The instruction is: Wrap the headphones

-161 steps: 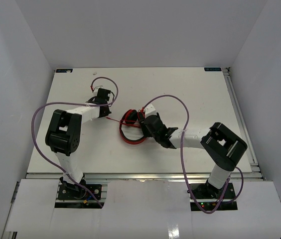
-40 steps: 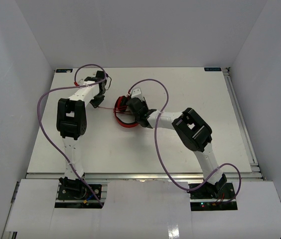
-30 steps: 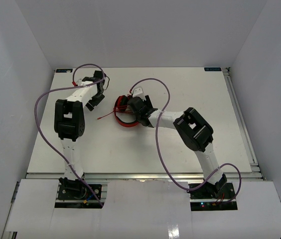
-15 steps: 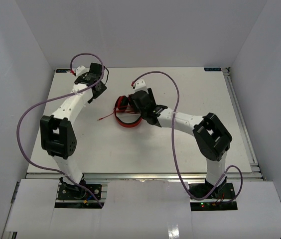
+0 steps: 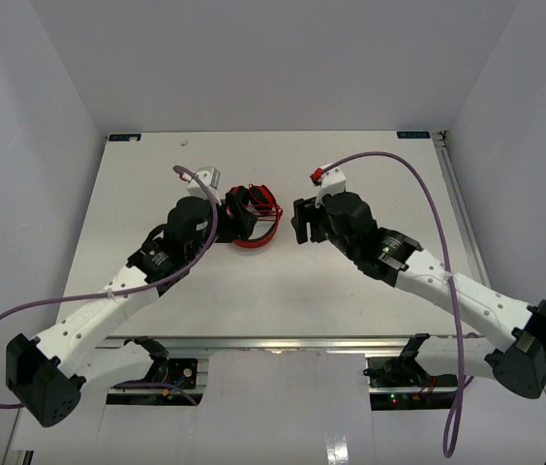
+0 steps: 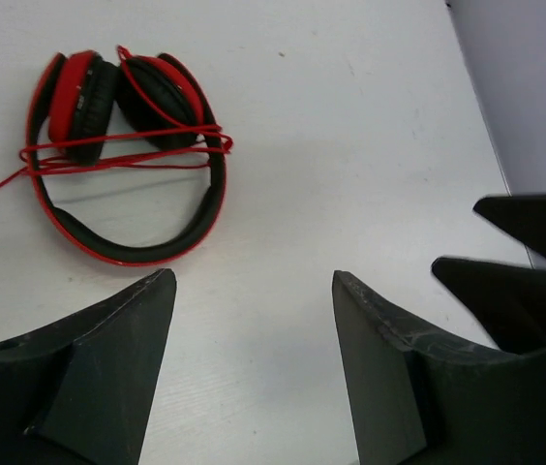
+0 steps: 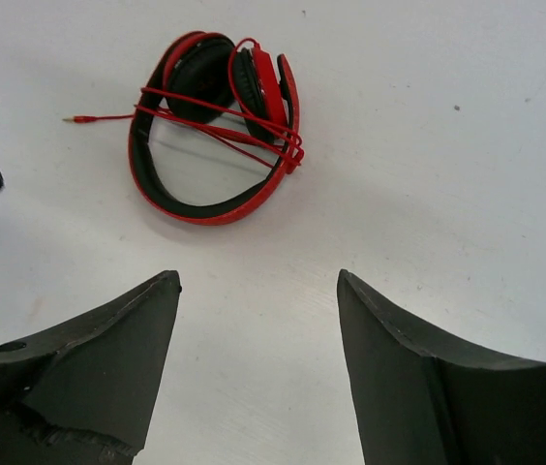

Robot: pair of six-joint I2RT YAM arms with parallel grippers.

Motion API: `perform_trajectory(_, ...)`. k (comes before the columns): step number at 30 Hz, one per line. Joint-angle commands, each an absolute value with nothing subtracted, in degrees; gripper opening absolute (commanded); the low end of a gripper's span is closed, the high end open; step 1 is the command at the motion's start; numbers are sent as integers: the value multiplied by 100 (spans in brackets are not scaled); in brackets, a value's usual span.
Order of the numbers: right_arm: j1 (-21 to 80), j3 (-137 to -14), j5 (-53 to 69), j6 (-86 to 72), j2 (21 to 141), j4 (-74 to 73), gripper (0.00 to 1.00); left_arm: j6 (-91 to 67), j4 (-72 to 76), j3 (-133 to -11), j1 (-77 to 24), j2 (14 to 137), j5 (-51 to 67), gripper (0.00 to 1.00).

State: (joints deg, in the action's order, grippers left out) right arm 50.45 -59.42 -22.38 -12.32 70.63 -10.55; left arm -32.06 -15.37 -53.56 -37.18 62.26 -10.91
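The red headphones (image 5: 257, 219) lie flat on the white table (image 5: 370, 165), earcups folded in. Their thin red cord (image 7: 217, 124) is wound several times across the headband, and the plug end (image 7: 72, 119) sticks out to one side. In the left wrist view the headphones (image 6: 123, 155) sit ahead and to the left of my left gripper (image 6: 252, 281), which is open and holds nothing. My right gripper (image 7: 258, 279) is also open and empty, with the headphones (image 7: 210, 136) lying ahead of it. From above, the left gripper (image 5: 232, 215) and right gripper (image 5: 299, 221) flank the headphones.
Purple robot cables (image 5: 426, 194) arc over both arms. White walls close in the table on the left, back and right. The right gripper's dark fingers (image 6: 534, 262) show at the right edge of the left wrist view.
Both arms have pulled off the headphones and swung higher. The left gripper came from the back left to beside them, the right moved off to their right. Both jaws opened wider.
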Motion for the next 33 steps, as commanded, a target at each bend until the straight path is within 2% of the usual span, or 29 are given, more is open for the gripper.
perform_trajectory(1, 5038, -5519, -1922, -1354, 6446, -1352, 73, -2772, -488, -4562, -4181, 5672, -572, 77)
perform_trajectory(5, 5027, -4740, -1882, -1450, 5674, -817, 77, -2431, 13, -3822, -4462, 5448, -890, 78)
perform_trajectory(9, 5027, -4030, -1873, -1897, 5230, -47, 94, -2261, 540, -3361, -4475, 5193, -842, 80)
perform_trajectory(11, 5027, -3737, -1955, -2014, 5114, 253, 95, -2193, 792, -3143, -4482, 5070, -679, 82)
perform_trajectory(15, 5027, -3520, -2037, -2194, 5107, 572, 90, -2187, 795, -3110, -4485, 5059, -744, 98)
perform_trajectory(23, 5027, -3579, -2140, -2343, 5269, 410, 90, -2227, 756, -3106, -4482, 5011, -842, 98)
perform_trajectory(33, 5027, -3147, -2246, -2233, 4603, 807, 90, -2167, 804, -2971, -4491, 4698, -979, 98)
